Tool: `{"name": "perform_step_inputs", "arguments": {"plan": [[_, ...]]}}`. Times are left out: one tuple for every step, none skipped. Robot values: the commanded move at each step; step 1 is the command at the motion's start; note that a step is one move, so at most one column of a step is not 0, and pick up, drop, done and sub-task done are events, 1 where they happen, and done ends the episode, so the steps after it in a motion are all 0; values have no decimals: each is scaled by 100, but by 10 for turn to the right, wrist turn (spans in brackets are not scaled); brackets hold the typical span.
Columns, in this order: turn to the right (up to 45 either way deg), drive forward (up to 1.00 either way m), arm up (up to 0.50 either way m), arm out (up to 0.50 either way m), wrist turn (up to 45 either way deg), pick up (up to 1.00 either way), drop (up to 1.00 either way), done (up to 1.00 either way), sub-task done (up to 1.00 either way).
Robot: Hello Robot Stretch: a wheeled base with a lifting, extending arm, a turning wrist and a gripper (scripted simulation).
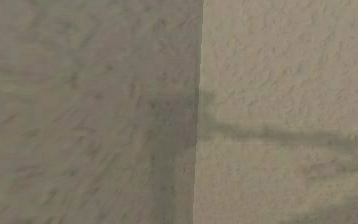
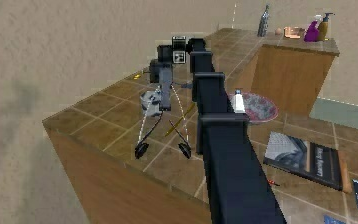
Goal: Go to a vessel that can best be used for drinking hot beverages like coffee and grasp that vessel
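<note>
Right at the gripper (image 2: 163, 150), above the tiled countertop (image 2: 87, 115), a small grey-white thing (image 2: 148, 100) sits close by one of the thin fingers (image 2: 140, 150), between the fingertips and the gripper's dark body. It may be the drinking vessel, but it is too small to make out a handle, so which way it points and how its long axis runs cannot be told. Whether the gripper has hold of it, or of anything, cannot be told either. Just beside the fingers lies a thin yellowish stick (image 2: 174, 128). Across the arm (image 2: 222, 140) from the gripper stands a pinkish bowl (image 2: 259, 108) with a small white shaker (image 2: 239, 101) by its rim, and past that lies a dark book (image 2: 303, 158). Farthest from the gripper, a raised wooden cabinet (image 2: 287, 70) carries a grey bottle (image 2: 264, 20) and a purple bottle (image 2: 312, 31).
</note>
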Motion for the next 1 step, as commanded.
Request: {"name": "perform_step_inputs", "arguments": {"plan": [[0,0,0,0,450,0,0,0,0]]}}
